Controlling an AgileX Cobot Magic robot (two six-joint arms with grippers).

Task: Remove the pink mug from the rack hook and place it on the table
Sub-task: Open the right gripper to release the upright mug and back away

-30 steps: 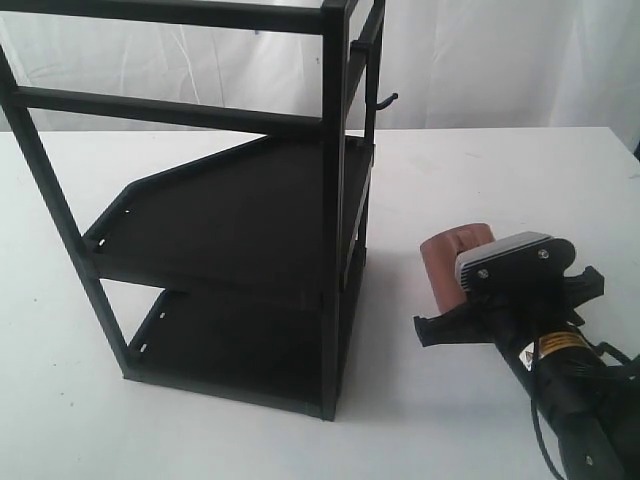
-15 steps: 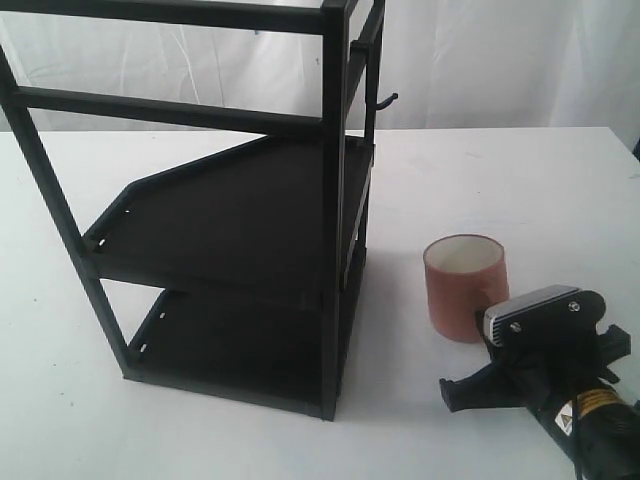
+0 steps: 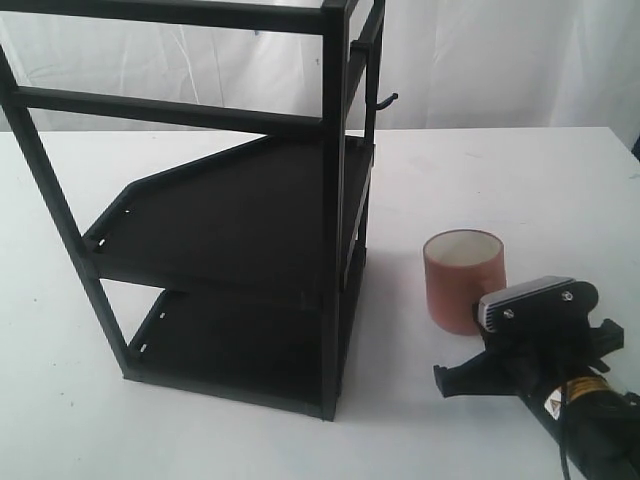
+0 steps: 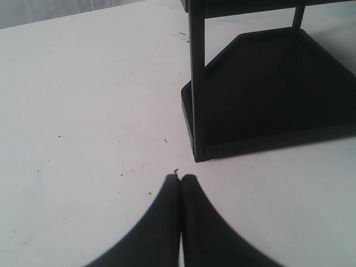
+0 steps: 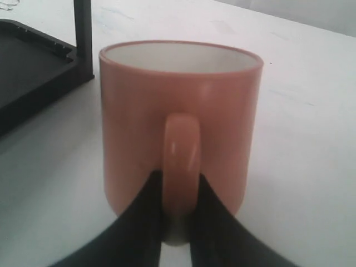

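Salmon-pink and upright, the pink mug is held just above the table right of the rack, the rack hook bare, so seemingly only setting it down and release remain: the right gripper pinches its handle, while the left gripper is closed, empty.

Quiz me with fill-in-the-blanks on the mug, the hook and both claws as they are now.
The pink mug is held ___ above the table, its opening facing up.
On the rack hook hangs ___.
The right claw grips the mug by its ___.
The left claw, near the rack, has its fingers ___.
Missing words: upright; nothing; handle; shut.
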